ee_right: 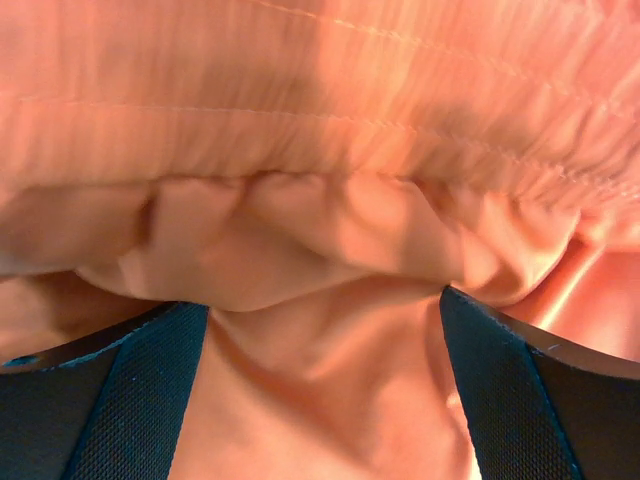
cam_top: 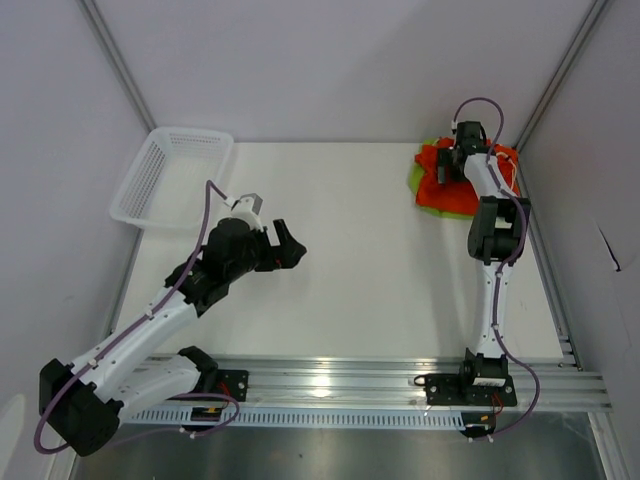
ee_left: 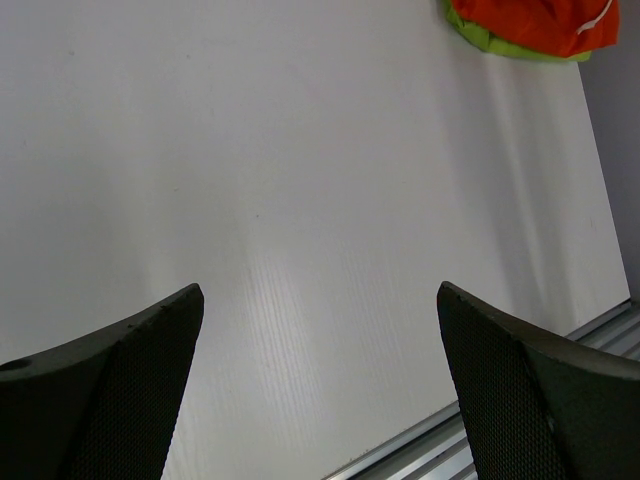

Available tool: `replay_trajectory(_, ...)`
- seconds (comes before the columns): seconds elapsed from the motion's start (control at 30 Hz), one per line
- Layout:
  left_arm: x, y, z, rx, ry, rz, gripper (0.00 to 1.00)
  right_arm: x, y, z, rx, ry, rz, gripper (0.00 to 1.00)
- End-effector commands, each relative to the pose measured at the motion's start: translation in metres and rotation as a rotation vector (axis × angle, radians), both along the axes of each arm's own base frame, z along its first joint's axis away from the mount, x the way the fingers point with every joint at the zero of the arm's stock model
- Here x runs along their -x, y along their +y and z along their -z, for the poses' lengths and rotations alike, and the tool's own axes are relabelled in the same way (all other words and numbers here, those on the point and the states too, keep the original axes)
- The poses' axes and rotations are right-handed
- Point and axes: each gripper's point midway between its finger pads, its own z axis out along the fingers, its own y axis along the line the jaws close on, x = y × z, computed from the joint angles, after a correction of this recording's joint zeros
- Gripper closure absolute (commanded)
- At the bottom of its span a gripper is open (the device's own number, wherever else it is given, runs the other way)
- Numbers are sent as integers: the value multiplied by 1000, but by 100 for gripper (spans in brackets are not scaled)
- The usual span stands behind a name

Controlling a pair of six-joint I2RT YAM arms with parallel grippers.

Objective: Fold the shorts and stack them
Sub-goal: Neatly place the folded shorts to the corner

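Top external: basket apart from shorts

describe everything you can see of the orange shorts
The orange shorts are bright, thin, soft fabric, folded into a loose bundle at the far right corner of the table, lying on the lime green shorts. A gathered elastic waistband and a white drawstring show. The right pincer stands open right over them, cloth bulging between its fingers.

Orange shorts, lime-green shorts, white basket
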Motion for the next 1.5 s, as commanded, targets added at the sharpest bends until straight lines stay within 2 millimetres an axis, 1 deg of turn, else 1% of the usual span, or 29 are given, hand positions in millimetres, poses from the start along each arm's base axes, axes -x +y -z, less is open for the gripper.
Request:
replay_trajectory(0.0, -1, -5, 3, -10, -3, 26, 1, -4, -29, 34, 113, 67, -5, 1)
replay_trajectory(0.2, -4, -3, 0, -13, -11, 12, 1, -27, -37, 12, 146, -33, -1, 0)
replay_trajectory(0.3, -3, 0, -6, -12, -28, -1, 1, -35, -32, -17, 108, -120, -7, 0)
replay_trajectory(0.33, -2, 1, -7, -12, -30, -2, 1, -38, -29, -47, 95, -183, -10, 0)
replay_trajectory(0.43, 2, 6, -10, -8, -34, -11, 1, -37, -11, -79, 58, -268, -39, 1)
replay_trajectory(0.47, 2, 7, -16, -2, -45, -17, 1, -36, -1, -113, 49, -325, -53, 0)
replay_trajectory(0.5, 5, 11, -12, -17, -37, -23, 1, -34, 3, -127, 42, -354, -56, 1)
replay_trajectory(0.53, 7, 14, -17, -10, -56, -30, 1, -29, 8, -134, 30, -364, -55, 1)
replay_trajectory(0.57, 8, 17, -19, -13, -63, -35, 1, -23, 15, -168, 26, -423, -59, 1)
replay_trajectory(0.63, 12, 26, -24, -24, -86, -58, 1, -12, 17, -186, 43, -465, -11, 0)
replay_trajectory(0.67, 13, 29, -24, -28, -94, -63, 1, -3, 34, -211, 23, -506, -20, 1)
replay_trajectory(0.73, 14, 38, -28, -40, -121, -87, 1, 11, 45, -219, -22, -512, -4, 1)
replay_trajectory(0.77, 16, 40, -29, -46, -129, -90, 1, 24, 53, -241, -46, -545, -11, 1)
replay_trajectory(0.83, 18, 45, -35, -44, -153, -104, 1, 43, 67, -234, -107, -534, -22, 1)
replay_trajectory(0.87, 19, 47, -37, -40, -161, -110, 1, 59, 78, -259, -134, -585, -38, 1)
replay_trajectory(0.9, 20, 51, -37, -40, -167, -122, 1, 70, 86, -263, -166, -598, -49, 1)
replay_trajectory(0.93, 21, 52, -36, -37, -170, -130, 1, 87, 94, -233, -189, -543, -62, 0)
replay_trajectory(0.97, 24, 55, -39, -20, -187, -138, 1, 105, 105, -265, -248, -640, -91, 1)
replay_trajectory(1.0, 25, 57, -42, -12, -198, -145, 1, 117, 115, -267, -281, -657, -113, 0)
replay_trajectory(1.03, 26, 60, -40, -12, -204, -157, 1, 132, 122, -242, -306, -640, -129, 0)
replay_trajectory(1.07, 29, 63, -41, 4, -218, -165, 1, 145, 131, -241, -362, -652, -145, 1)
replay_trajectory(1.1, 30, 65, -42, 10, -228, -170, 1, 166, 137, -262, -401, -718, -167, 0)
replay_trajectory(1.13, 32, 66, -38, 11, -231, -173, 1, 175, 142, -266, -437, -750, -183, 1)
replay_trajectory(1.17, 34, 71, -36, 17, -242, -190, 1, 191, 150, -239, -490, -699, -189, 1)
replay_trajectory(1.23, 36, 74, -30, 20, -239, -201, 1, 216, 160, -240, -538, -715, -205, 1)
replay_trajectory(1.27, 37, 75, -23, 21, -232, -205, 1, 228, 165, -218, -553, -672, -209, 1)
replay_trajectory(1.3, 40, 76, -26, 39, -246, -208, 1, 240, 168, -221, -568, -687, -220, 0)
replay_trajectory(1.4, 43, 76, -11, 50, -246, -202, 1, 266, 188, -186, -593, -644, -260, 0)
replay_trajectory(1.47, 43, 80, 15, 20, -215, -213, 1, 284, 201, -180, -629, -644, -299, 1)
